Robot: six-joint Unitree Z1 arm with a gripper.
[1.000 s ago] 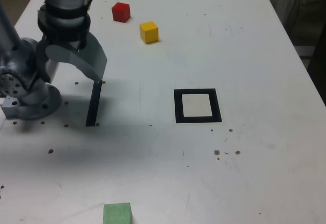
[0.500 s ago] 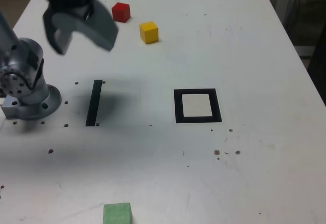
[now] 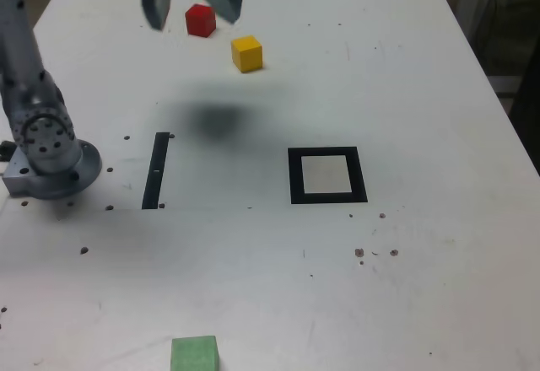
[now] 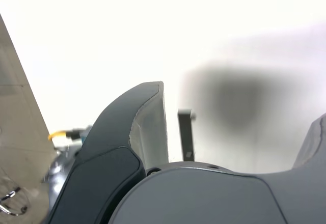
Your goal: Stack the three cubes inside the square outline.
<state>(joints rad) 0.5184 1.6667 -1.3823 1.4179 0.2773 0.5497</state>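
Three cubes, red (image 3: 201, 20), yellow (image 3: 247, 54) and green (image 3: 195, 354), lie apart on the desk (image 3: 439, 261) as the empty, spread gripper (image 3: 193, 20) swings toward its far edge, likely starting the stack.

No text, label, brand, number or sign can be read in either view.
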